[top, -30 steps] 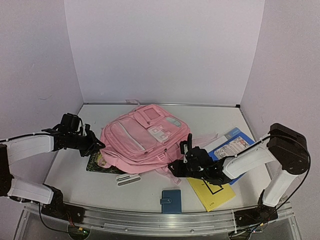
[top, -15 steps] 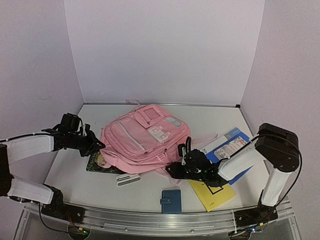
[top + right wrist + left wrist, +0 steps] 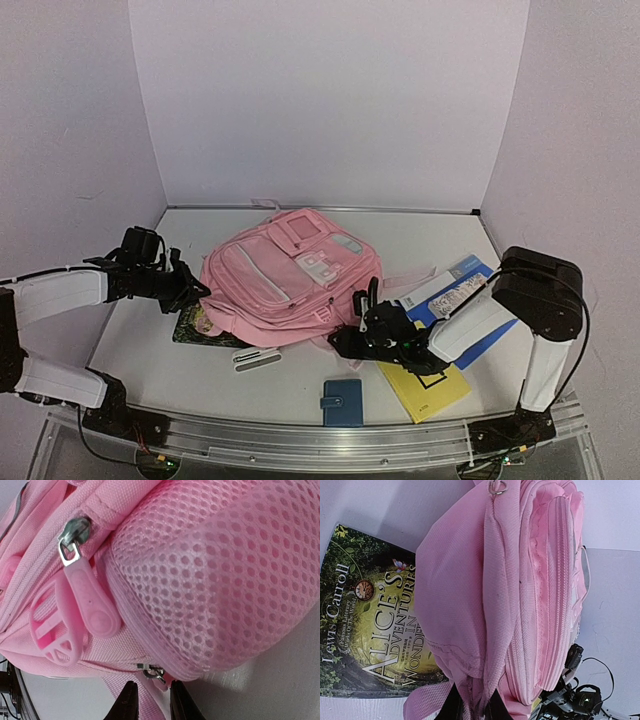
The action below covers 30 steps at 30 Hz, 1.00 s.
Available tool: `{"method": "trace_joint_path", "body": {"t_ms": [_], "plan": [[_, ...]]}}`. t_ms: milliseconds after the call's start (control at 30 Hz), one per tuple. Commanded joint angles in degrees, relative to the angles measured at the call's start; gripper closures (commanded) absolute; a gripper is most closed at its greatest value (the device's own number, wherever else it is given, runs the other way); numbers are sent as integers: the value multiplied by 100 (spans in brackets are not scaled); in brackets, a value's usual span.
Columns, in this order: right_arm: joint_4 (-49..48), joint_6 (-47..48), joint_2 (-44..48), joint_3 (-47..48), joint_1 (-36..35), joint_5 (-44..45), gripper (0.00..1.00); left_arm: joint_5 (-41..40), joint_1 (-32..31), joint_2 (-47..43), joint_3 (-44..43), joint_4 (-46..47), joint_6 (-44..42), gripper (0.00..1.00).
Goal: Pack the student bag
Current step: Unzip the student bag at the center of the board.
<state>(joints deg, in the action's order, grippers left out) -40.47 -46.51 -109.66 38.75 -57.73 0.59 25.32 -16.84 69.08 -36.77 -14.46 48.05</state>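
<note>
The student bag [image 3: 285, 275] is a pink backpack lying front-up mid-table. My left gripper [image 3: 190, 290] is shut on a fold of fabric at its left edge; in the left wrist view the bag [image 3: 520, 580] fills the middle of the frame and the fold sits pinched between my left gripper [image 3: 472, 707]. My right gripper [image 3: 345, 340] is at the bag's near right corner. In the right wrist view its jaws [image 3: 152, 705] stand slightly apart just below a small metal zipper slider [image 3: 155, 672] under the mesh side pocket [image 3: 210, 580]. A pink strap lies behind the gap.
An Alice in Wonderland book [image 3: 195, 325] lies partly under the bag's left side, also in the left wrist view [image 3: 365, 625]. A white case [image 3: 257, 358] and blue wallet [image 3: 343, 402] lie near the front, a yellow book [image 3: 425, 385] and blue book [image 3: 470, 290] at the right.
My right gripper has moved left, closer to the bag's near right corner. The left arm and the bag have not visibly moved.
</note>
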Motion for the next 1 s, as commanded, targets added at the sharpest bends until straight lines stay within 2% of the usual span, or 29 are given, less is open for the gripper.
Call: {"method": "trace_joint_path", "body": {"t_ms": [0,733,967], "plan": [[-119,-143,-276,172,58,91,77,265,-33,-110,-434,310,-40,100],[-241,-935,-876,392,142,400,79,237,-33,-99,-467,231,-108,100],[-251,-828,-753,362,145,370,96,173,-35,-61,-450,254,-80,100]]}}
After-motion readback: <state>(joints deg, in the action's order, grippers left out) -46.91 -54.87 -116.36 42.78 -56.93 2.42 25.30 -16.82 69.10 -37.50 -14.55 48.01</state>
